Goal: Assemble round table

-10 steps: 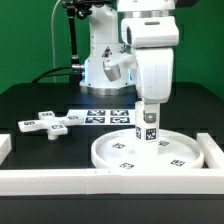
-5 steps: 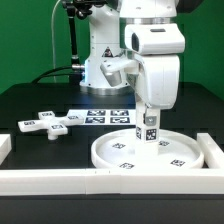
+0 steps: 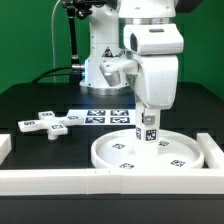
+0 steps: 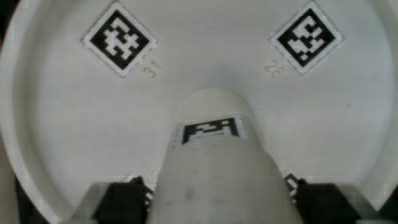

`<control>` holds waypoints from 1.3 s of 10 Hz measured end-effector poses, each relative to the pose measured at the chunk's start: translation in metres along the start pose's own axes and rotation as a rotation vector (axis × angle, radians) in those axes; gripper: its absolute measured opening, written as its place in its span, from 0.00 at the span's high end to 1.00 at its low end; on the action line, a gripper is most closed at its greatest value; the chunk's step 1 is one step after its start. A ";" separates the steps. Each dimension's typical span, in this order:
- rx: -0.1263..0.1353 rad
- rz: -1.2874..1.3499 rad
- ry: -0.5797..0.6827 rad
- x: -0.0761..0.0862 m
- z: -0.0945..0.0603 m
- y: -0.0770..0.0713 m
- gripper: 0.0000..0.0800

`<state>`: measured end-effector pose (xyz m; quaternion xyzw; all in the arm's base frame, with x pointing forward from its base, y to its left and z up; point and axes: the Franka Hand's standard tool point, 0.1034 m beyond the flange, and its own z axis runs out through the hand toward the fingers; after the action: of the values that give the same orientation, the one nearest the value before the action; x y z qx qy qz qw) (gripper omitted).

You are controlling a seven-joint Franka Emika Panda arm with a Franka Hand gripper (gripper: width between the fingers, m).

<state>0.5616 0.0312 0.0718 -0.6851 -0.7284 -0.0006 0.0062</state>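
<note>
"Looking at the gripper (image 3: 148,108), does it hold something?"

"Yes. Its two fingers (image 4: 121,198) are closed on the post (image 3: 148,128), one on each side, near its upper end. The post stands upright and shows a tag toward the exterior camera."

"And where is the post, relative to the disc (image 3: 100,152)?"

"Over the middle part of the disc, inside the rim. Its lower end is at the disc surface, but whether it really touches, I cannot tell. In the wrist view two tags of the disc show beyond the post's end."

"And the cross-shaped piece (image 3: 47,123)?"

"It lies flat on the black table (image 3: 25,100), apart from the disc, toward the exterior view's left. The marker board (image 3: 105,117) lies near both, farther from the exterior camera than the disc. The white border wall (image 3: 50,180) runs along the near side, just beside the disc."
</note>
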 end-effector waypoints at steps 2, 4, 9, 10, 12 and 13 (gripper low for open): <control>0.005 0.217 0.000 -0.003 0.001 -0.001 0.49; 0.010 0.526 0.008 -0.003 0.002 -0.004 0.49; 0.014 0.945 0.007 0.001 0.002 -0.005 0.49; 0.015 1.016 0.007 0.001 0.002 -0.005 0.49; 0.017 1.125 0.008 0.002 0.002 -0.005 0.49; 0.021 1.228 0.013 0.003 0.002 -0.005 0.49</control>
<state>0.5565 0.0336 0.0699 -0.9795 -0.2005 0.0062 0.0166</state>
